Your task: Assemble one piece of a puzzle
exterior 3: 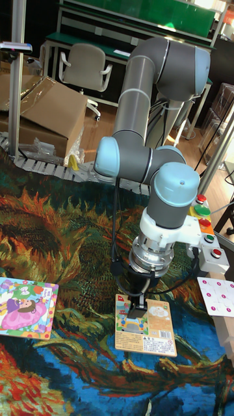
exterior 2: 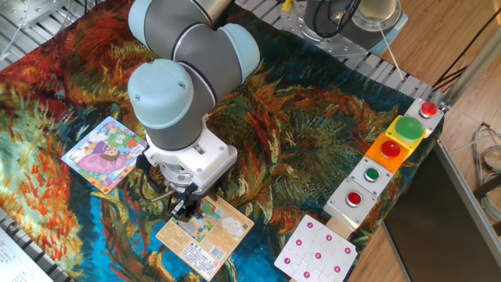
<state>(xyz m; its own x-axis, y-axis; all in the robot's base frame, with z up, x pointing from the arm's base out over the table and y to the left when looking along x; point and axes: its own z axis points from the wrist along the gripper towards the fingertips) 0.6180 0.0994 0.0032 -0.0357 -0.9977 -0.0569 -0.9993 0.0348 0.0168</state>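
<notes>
The puzzle [exterior 2: 104,153] is a small square cartoon picture with a figure in a pink-purple dress. It lies flat on the cloth at the left, and shows at the lower left of the tall view as the puzzle [exterior 3: 26,307]. My gripper [exterior 2: 186,210] points straight down, well to the right of it. The gripper [exterior 3: 136,307] has its tips on the coloured left part of a tan-orange card [exterior 3: 153,328]. The fingers stand close together, and a small pale puzzle piece [exterior 3: 134,316] seems pinched between them. The fingers show below the wrist in the fixed view.
A white card with pink dots [exterior 2: 315,251] lies at the front right. A box of push buttons [exterior 2: 387,153] lines the right edge of the table. The patterned cloth [exterior 2: 313,117] covers the table. The arm's elbow [exterior 2: 196,47] looms over the back left.
</notes>
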